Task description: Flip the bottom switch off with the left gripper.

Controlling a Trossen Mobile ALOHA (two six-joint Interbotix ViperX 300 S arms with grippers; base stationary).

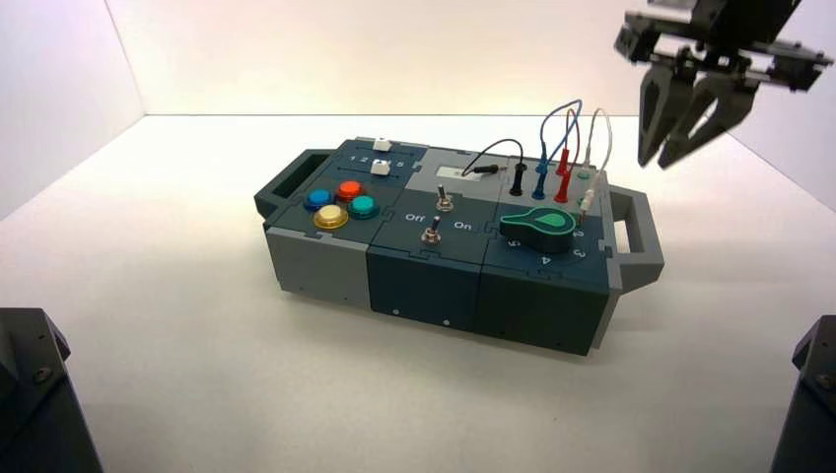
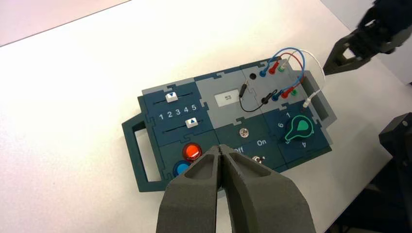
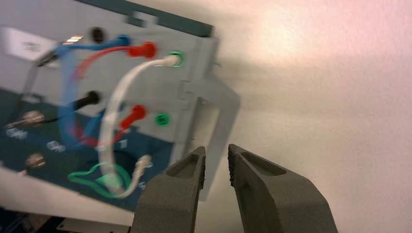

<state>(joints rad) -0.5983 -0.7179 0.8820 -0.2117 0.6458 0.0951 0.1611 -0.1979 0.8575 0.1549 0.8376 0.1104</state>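
The bottom switch (image 1: pixel 431 235) is a small metal toggle near the box's front edge, between the lettering Off and On; the left wrist view shows this bottom switch (image 2: pixel 257 159) too. Only the left wrist view has my left gripper (image 2: pixel 221 148) in it. It hangs in front of the box, short of it, shut with nothing in it, its tip in that view over the spot between the red button (image 2: pixel 192 151) and the Off lettering. My right gripper (image 1: pixel 680 148) is raised off the box's right end, open and empty, and shows again in its own view as the right gripper (image 3: pixel 216 150).
A second toggle (image 1: pixel 445 202) stands behind the bottom one. Coloured buttons (image 1: pixel 340 204) and two sliders (image 1: pixel 380 158) fill the box's left part. A green knob (image 1: pixel 537 225) and looping wires (image 1: pixel 562 148) fill the right, with a white wire's loose end (image 1: pixel 589 202). Handles (image 1: pixel 636 232) stick out at both ends.
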